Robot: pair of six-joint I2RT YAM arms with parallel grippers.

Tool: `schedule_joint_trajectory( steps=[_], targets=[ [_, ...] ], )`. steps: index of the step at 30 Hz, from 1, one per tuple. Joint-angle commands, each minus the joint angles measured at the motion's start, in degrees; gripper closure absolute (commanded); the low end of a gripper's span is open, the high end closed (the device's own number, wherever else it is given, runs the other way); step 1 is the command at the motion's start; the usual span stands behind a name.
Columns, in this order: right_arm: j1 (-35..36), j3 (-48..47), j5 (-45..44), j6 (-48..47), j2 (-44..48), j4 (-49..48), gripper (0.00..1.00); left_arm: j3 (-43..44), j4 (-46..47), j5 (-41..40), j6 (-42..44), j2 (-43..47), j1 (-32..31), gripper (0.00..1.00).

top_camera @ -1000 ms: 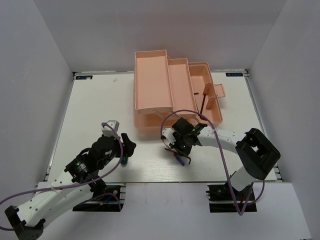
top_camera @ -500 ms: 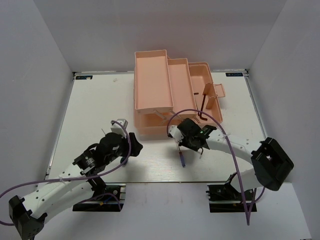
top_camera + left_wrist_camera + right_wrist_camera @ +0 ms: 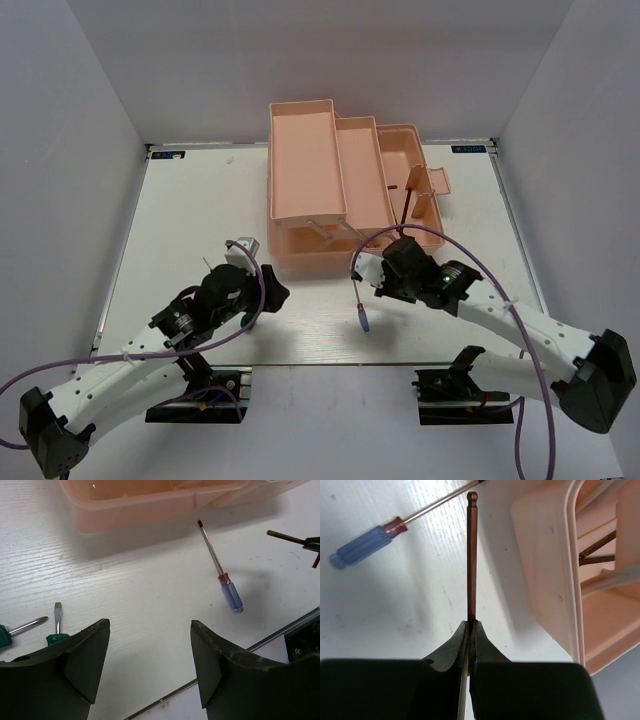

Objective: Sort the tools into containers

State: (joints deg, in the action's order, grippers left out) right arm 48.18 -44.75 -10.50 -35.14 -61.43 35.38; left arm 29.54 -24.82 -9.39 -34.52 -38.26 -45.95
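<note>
My right gripper is shut on a thin brown hex key, held above the table beside the front wall of the salmon-pink toolbox. In the top view this gripper is at the box's front edge. A blue-handled screwdriver lies on the table just left of it, and shows in both wrist views. My left gripper is open and empty, low over the table. Two green-handled screwdrivers lie at its left.
The toolbox stands open at the back centre with its long trays stepped out and a lid with a handle on the right. Two thin dark rods show inside the box. The table's near edge is close below my left gripper.
My right gripper has moved right toward the toolbox front with the hex key, uncovering the blue screwdriver on the table. My left gripper has moved slightly right.
</note>
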Motion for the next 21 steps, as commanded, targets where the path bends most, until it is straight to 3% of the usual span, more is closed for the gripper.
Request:
schedule_joint_trajectory(
  steps=[1,15,21],
  targets=[
    [-1.5,-2.4,4.3,-2.4,5.2,5.5,1.00,-0.9,3.5,2.6,-0.1,-1.6,0.1,0.24],
    [-11.4,-7.0,-14.7,-0.6,9.8,-6.4,1.00,3.1,14.4,10.6,3.8,-17.4,-1.6,0.31],
    [-15.0,-8.2,-17.2,3.2,6.4,-11.6,1.00,6.0,18.7,14.7,6.5,-24.5,-3.5,0.31]
  ],
)
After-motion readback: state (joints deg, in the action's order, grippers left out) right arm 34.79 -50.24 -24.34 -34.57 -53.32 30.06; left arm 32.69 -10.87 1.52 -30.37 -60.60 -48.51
